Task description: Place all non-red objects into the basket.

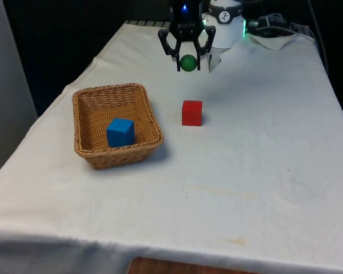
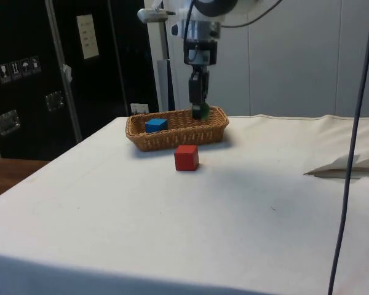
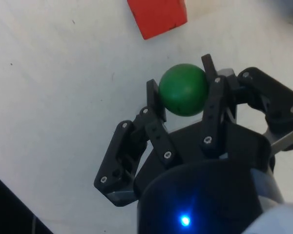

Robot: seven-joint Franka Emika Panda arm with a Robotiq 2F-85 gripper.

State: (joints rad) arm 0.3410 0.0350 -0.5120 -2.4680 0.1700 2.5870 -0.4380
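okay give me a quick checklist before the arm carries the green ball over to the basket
1. Ball held: ok. The gripper is shut on the green ball, one finger on each side of it.
2. Ball off the cloth: ok. In the front view it hangs above the table.
3. Room in the basket: ok. The basket holds just the blue cube, with bare wicker around it.
4. Red cube out of the way: ok, probably. The red cube sits on the cloth beside the basket, apart from it, lower than the ball.
5. Height enough to pass the basket rim: cannot tell for certain; the side view suggests the ball is near rim level.
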